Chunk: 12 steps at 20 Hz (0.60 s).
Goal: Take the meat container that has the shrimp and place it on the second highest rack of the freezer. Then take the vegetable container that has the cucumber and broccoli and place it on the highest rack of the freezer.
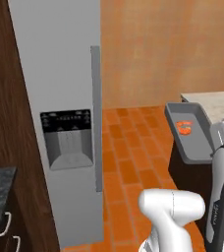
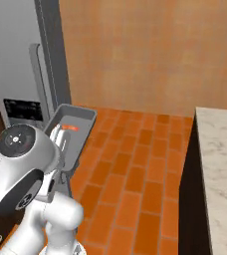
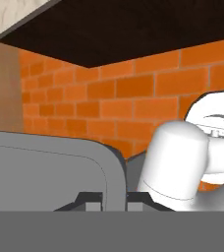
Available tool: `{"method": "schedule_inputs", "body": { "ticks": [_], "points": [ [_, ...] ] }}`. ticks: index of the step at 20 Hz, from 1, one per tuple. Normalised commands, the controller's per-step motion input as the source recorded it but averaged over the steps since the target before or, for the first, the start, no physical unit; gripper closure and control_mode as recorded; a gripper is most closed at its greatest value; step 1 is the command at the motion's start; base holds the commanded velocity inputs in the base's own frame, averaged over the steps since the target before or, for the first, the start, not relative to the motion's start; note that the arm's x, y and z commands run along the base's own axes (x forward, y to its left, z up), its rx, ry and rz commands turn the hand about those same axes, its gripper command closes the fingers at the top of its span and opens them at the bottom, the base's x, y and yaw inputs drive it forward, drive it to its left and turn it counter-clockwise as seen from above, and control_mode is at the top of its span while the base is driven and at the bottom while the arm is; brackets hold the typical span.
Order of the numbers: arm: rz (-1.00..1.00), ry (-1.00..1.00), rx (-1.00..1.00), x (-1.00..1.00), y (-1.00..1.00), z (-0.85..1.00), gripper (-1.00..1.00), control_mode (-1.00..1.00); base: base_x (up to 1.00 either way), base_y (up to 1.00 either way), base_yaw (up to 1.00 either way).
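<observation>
Aloft, jaws clamp the rim of the shallow dark grey rectangular tray; orange-red curled shrimp ahead inside, open floor beneath.

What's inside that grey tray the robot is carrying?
One small orange-red shrimp lies on the floor of the meat container; the floor around it looks bare. The near end is covered by the robot's arm, so what lies there cannot be seen.

Orange-red shrimp, grey meat container
</observation>
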Motion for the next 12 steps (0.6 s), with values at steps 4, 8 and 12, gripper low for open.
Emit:
{"method": "schedule_inputs", "body": {
  "ticks": [4, 8, 12],
  "points": [
    [0.0, 0.0, 0.0, 0.0, 0.0, 0.0, 1.0, 1.0, 0.87, -0.99, 0.19],
    [0.0, 0.0, 0.0, 0.0, 0.0, 0.0, 1.0, 1.0, 0.77, -0.66, 0.22],
    [0.0, 0.0, 0.0, 0.0, 0.0, 0.0, 1.0, 1.0, 1.0, -0.17, 0.16]
  ]
}}
